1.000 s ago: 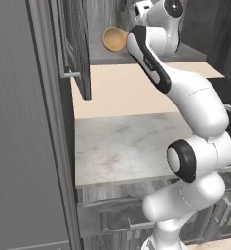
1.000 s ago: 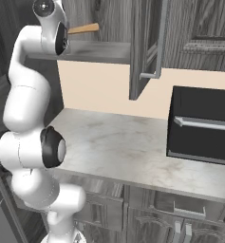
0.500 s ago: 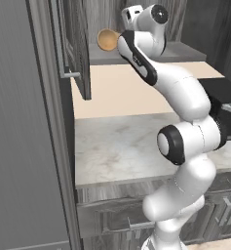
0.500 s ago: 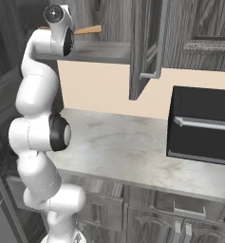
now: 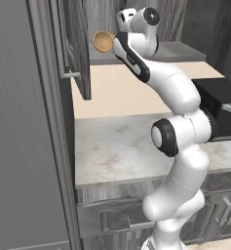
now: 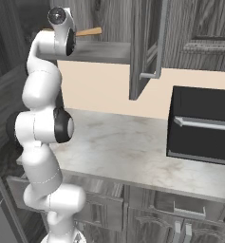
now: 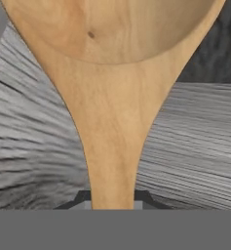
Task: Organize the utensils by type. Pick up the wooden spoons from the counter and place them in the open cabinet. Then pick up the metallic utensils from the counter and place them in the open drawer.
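Up at the open cabinet [image 5: 78, 44], high above the counter [image 5: 122, 146], we've got the arm stretched tall with a wooden spoon [image 7: 112, 97] in its grip. Through the hand camera we see the gripper [image 7: 112, 199] clenched on the spoon's neck, two dark finger tips hugging the narrow stem just where it flares into the broad oval bowl, warm orange-brown grain with a small dark knot near the middle. Behind it we get streaky dark grey wood grain. From the left side we catch the round bowl [image 5: 103, 41] poking out beside the white wrist, level with the pale shelf [image 5: 180, 51] and just beside the dark panelled door, which swings outward with a slim silver bar handle. From the right side we see the long straight handle [image 6: 88, 32] jutting past the wrist, over the shelf's front edge [image 6: 99, 52]. Below, the worktop is light grey marbled stone with a thick slab edge, and a boxy black appliance [image 6: 201, 123] with a silver bar sits on it, well apart from the arm. Under the counter we see dark grey wood-grain fronts [image 6: 147, 213] with short silver handles.
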Robot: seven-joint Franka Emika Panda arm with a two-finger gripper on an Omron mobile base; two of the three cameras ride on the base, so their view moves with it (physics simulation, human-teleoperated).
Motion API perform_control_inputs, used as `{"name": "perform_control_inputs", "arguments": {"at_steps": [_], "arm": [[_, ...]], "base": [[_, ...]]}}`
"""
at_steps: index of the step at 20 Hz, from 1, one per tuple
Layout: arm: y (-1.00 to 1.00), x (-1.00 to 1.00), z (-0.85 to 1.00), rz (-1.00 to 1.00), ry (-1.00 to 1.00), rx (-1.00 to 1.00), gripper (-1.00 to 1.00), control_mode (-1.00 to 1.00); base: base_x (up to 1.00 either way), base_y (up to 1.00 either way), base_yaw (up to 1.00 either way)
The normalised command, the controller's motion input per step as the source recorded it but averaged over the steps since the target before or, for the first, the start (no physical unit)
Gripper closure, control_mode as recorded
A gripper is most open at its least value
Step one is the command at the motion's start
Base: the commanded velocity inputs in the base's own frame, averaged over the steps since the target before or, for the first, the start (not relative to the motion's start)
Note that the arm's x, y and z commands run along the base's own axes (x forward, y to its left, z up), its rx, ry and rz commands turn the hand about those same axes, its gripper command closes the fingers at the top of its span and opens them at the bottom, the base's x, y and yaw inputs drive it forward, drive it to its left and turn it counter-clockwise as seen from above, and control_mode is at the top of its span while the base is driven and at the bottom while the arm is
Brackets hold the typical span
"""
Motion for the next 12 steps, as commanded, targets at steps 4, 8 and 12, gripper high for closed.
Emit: {"name": "perform_control_inputs", "arguments": {"at_steps": [4, 8, 12], "arm": [[0.03, 0.38, -0.17, 0.00, 0.00, 0.00, 1.00, -1.00], [0.03, 0.40, -0.07, 0.00, 0.02, 0.00, 1.00, -1.00], [0.03, 0.40, -0.05, 0.00, 0.02, 0.00, 1.00, -1.00]], "base": [[0.00, 0.00, 0.00], [0.00, 0.00, 0.00], [0.00, 0.00, 0.00]]}}
